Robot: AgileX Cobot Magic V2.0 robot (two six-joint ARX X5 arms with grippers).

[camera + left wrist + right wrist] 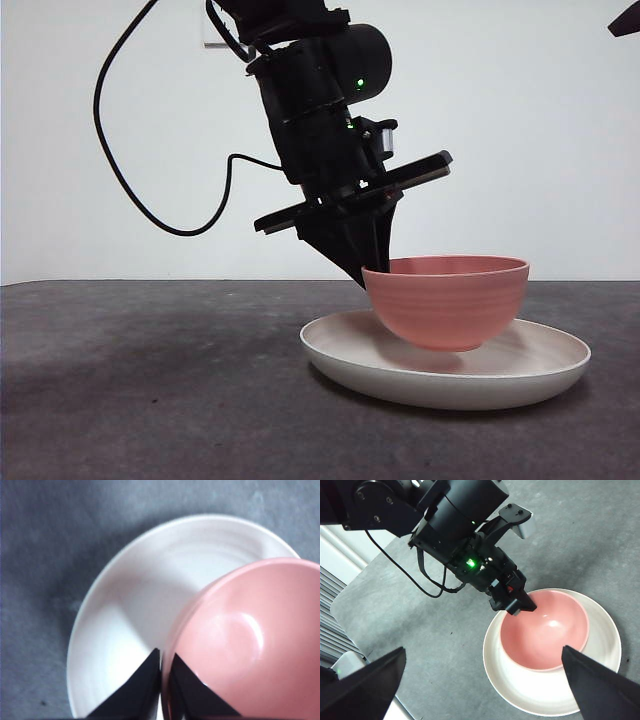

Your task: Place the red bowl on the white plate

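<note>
I've got the left end effector (372,270) clenched on the red bowl's (447,312) rim, bowl tilted inside the white plate (445,385) on the counter (150,380); right end effector (485,680) hangs released above.

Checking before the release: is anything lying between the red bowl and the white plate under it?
Nothing visible. The left gripper grips the red bowl by its rim, just above the bare white plate.
</note>
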